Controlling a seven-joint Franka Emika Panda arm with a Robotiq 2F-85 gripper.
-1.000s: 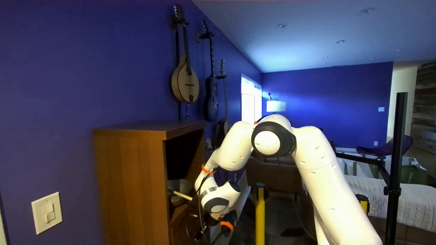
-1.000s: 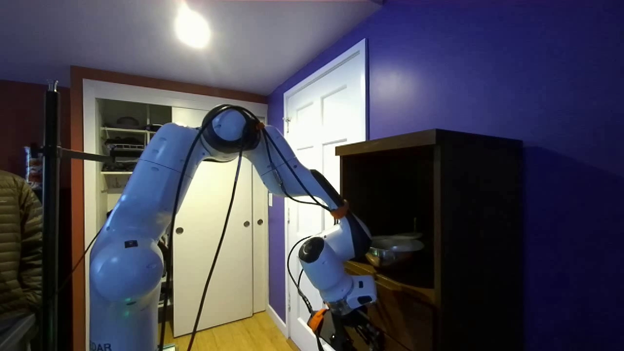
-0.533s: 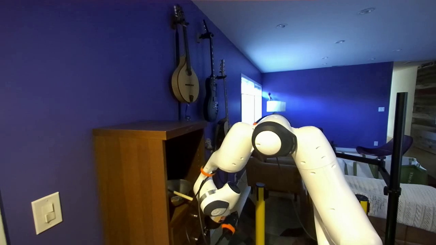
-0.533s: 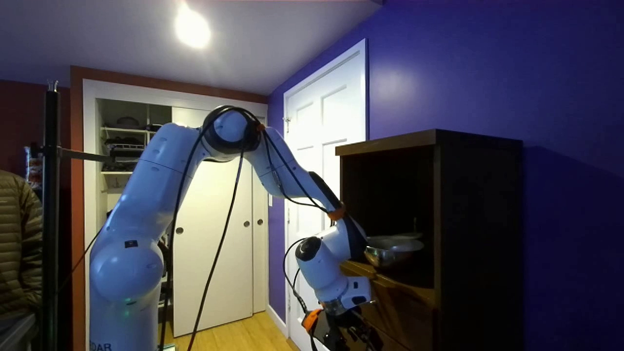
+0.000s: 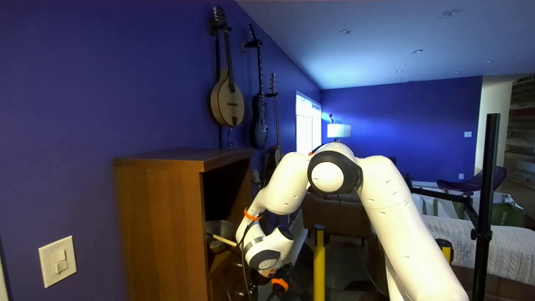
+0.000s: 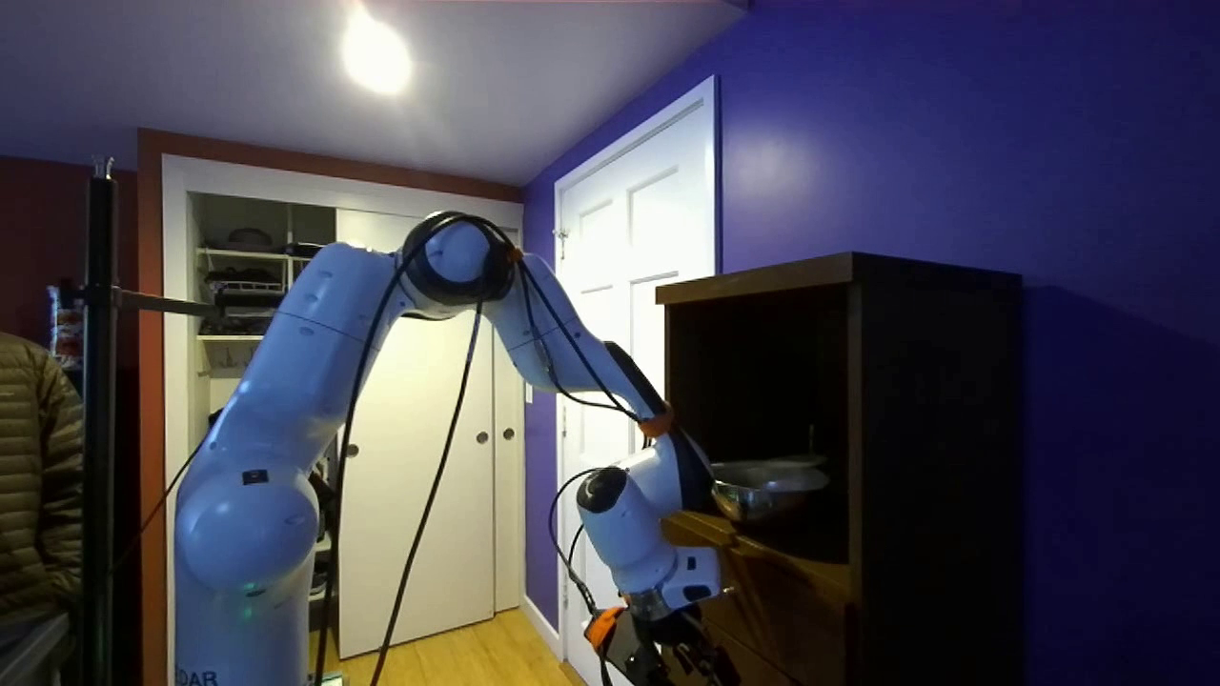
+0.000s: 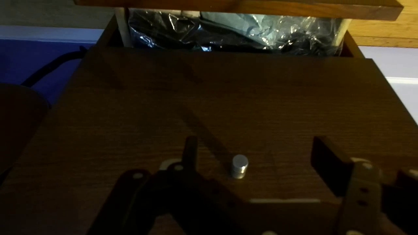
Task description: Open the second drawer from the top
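Observation:
A dark brown drawer front (image 7: 277,107) with a small silver knob (image 7: 240,165) fills the wrist view, which looks upside down. It seems to be the second drawer from the top, though I cannot be sure; whether it stands out from the cabinet (image 5: 163,230) is unclear. My gripper (image 7: 254,153) is open, its fingers (image 7: 329,166) wide apart on either side of the knob and not touching it. In an exterior view two knobs show, the upper knob (image 5: 237,264) above the gripper's level. The gripper (image 6: 703,657) hangs low before the cabinet, covering part of the drawers.
Another drawer (image 7: 228,9) stands pulled out at the wrist view's top edge, holding plastic bags (image 7: 235,31). A metal bowl (image 6: 767,486) sits in the cabinet's open compartment, above the drawers. A yellow post (image 5: 319,267) and a black stand (image 5: 485,200) rise near the arm.
The hand has shifted slightly left in one exterior view and slightly down in the other, and the elbow has sunk a little. The cabinet and the bowl look unmoved.

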